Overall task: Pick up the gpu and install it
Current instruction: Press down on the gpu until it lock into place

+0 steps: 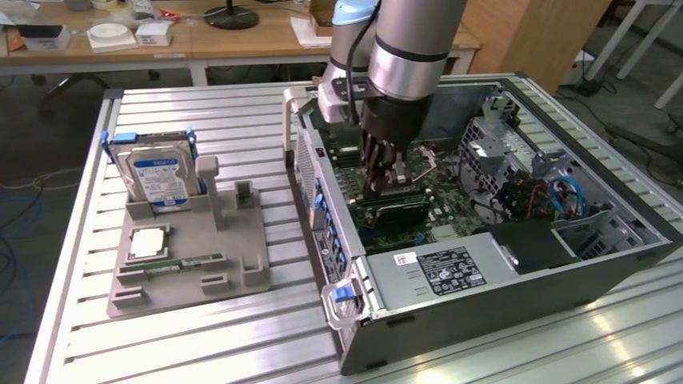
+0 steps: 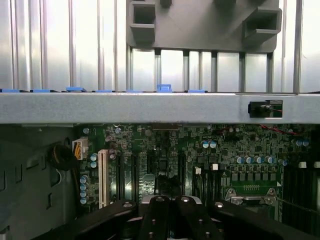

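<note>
Jaws of the gripper (image 1: 386, 190) are shut tight, holding nothing that can be seen. It hangs inside the case (image 1: 513, 300), just above the gpu (image 1: 393, 213) on the board (image 2: 165, 155).

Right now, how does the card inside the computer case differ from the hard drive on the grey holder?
The gpu lies low inside the open computer case, under the shut pincer; the hard drive stands upright in the grey holder outside it. The gpu looks dark with a green board; the hard drive is silver with a blue-white label. Both are flat and rectangular.
</note>
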Robot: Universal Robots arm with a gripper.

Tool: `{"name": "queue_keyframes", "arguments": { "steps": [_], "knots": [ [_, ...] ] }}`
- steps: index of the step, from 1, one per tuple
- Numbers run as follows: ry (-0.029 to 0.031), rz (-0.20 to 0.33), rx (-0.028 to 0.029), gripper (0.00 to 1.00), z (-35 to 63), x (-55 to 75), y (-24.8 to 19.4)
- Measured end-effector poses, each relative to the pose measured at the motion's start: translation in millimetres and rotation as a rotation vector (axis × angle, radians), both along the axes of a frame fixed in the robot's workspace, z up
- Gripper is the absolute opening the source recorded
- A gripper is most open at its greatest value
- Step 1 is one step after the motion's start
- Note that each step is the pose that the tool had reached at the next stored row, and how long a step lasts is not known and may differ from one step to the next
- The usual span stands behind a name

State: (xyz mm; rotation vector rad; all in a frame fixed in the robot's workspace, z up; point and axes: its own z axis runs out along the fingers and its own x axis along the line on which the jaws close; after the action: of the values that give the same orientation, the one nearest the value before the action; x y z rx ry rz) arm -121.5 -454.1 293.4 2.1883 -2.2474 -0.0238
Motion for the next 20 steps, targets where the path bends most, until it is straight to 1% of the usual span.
{"name": "queue_keyframes", "arguments": {
  "steps": [5, 8, 9, 10, 11, 12, 14, 16, 19, 20],
  "knots": [
    [0.0001, 0.000, -0.0002, 0.10, 3.2, 0.0, 0.0],
    [0.0008, 0.000, 0.0001, 0.10, 3.3, 0.0, 0.0],
    [0.0055, 0.000, -0.0002, 0.10, 3.7, 0.5, 0.1],
    [0.0146, 0.000, -0.0003, 0.10, 4.0, 1.5, 0.0],
    [0.0282, 0.000, -0.0002, 0.10, 3.9, 2.3, 0.0],
    [0.0449, 0.000, 0.0000, 0.10, 3.9, 3.2, 0.0],
    [0.0763, 0.000, -0.0004, 0.10, 4.0, 5.2, 0.0],
    [0.1096, 0.000, -0.0018, 0.10, 4.0, 6.8, 0.0],
    [0.1635, -0.002, -0.0055, 0.10, 3.9, 8.1, 0.0],
    [0.1829, -0.003, -0.0072, 0.10, 3.9, 8.8, 0.0]
  ]
}}
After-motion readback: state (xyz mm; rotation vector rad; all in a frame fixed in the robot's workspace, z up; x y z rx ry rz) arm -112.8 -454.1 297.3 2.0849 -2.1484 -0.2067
